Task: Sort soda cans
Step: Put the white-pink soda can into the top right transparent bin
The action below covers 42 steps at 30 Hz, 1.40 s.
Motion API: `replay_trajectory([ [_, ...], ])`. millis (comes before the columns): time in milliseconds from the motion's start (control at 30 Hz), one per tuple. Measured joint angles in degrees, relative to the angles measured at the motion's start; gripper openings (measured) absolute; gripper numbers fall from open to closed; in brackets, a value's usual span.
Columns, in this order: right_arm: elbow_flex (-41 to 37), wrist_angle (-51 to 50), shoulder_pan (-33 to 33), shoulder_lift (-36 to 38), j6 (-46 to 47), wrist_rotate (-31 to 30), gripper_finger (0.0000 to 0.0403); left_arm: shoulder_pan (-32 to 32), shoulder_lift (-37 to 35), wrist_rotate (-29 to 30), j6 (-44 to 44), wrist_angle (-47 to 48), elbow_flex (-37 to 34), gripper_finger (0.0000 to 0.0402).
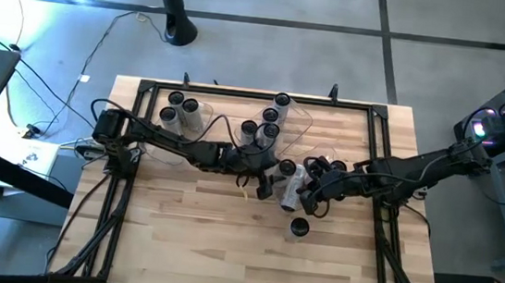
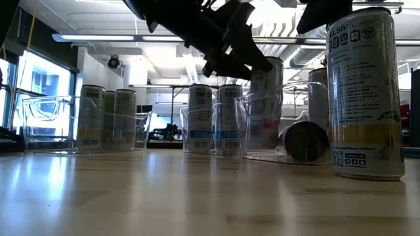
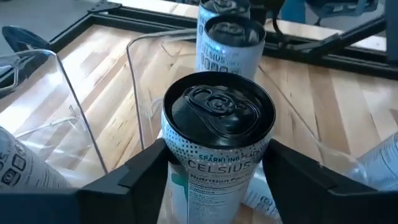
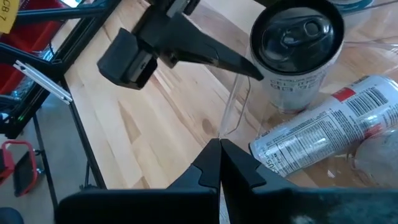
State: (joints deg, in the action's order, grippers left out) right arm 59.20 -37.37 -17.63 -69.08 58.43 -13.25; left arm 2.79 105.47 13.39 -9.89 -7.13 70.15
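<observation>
High view: You see the left gripper (image 1: 272, 182) reaching to the middle of the worktop (image 1: 197, 238), at a can (image 1: 286, 168) standing upright. The right gripper (image 1: 306, 201) sits just beside it, over a can lying on its side (image 1: 291, 192). One lone can (image 1: 299, 227) stands nearer the front edge. Further cans stand in clear bins: a left group (image 1: 182, 111) and a middle group (image 1: 265, 129).

Low view: You see a tall can (image 2: 365, 92) close to the camera on the right. A can on its side (image 2: 303, 141) lies behind it, its round end facing you. Upright cans stand in a clear bin on the left (image 2: 105, 118) and in another at centre (image 2: 213, 119). Dark arm parts come down from above.

Left wrist view: The left jaws stand either side of an upright can (image 3: 217, 143), its dark top facing you. You cannot tell whether the fingers (image 3: 140, 171) touch its sides. A second can (image 3: 231, 46) stands behind it, within a clear bin wall (image 3: 140, 81).

Right wrist view: The right jaws are clenched together, holding nothing. Ahead lie the toppled can (image 4: 323, 130) and an upright can (image 4: 301, 53). The left gripper's fingers (image 4: 205, 53) reach towards that upright can.
</observation>
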Motion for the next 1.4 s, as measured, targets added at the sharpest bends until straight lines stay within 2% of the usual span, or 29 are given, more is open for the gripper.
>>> replay_trajectory([
  [200, 0.00, 1.26, -0.02, 0.00, 0.00, 0.07, 0.0000, -0.02, 0.04, -0.11, 0.02, -0.59, 0.09, 0.0285],
  [467, 0.00, 2.07, -0.02, -0.02, 0.00, 0.21, 0.0000, -0.04, 1.55, -1.03, -0.54, -0.26, 0.12, 0.0295],
  [667, 0.02, 2.10, -0.02, -0.02, 0.00, 0.21, 0.0000, -0.04, 1.73, -0.83, -0.48, -0.07, 0.17, 0.0293],
  [733, 0.02, 2.12, -0.02, -0.02, 0.00, 0.21, 0.0000, 0.00, 1.73, -0.53, -0.37, -0.01, 0.17, 0.0279],
  [833, 0.02, 2.37, -0.02, -0.01, -0.78, 0.21, 0.0000, 0.24, 1.51, -0.37, -0.35, 0.21, 0.17, 0.0234],
  [967, 0.02, 4.28, -0.02, 0.48, -3.44, 0.19, 0.0000, 0.28, 0.22, -0.42, 0.12, 1.29, 1.29, 0.0233],
  [1167, 0.04, 5.45, 0.73, 2.36, -6.07, -0.62, 0.0000, 0.28, -4.25, -0.87, 5.27, 0.19, 3.68, 0.0233],
  [1267, 0.04, 5.94, 1.06, 3.62, -7.30, -1.20, 0.0000, 0.28, -6.71, -0.96, 5.85, 2.06, 4.72, 0.0233],
  [1400, 0.04, 6.63, 1.14, 5.27, -9.08, -1.91, 0.0000, 0.56, -13.42, -0.84, 7.11, 7.14, 5.72, 0.0233],
])
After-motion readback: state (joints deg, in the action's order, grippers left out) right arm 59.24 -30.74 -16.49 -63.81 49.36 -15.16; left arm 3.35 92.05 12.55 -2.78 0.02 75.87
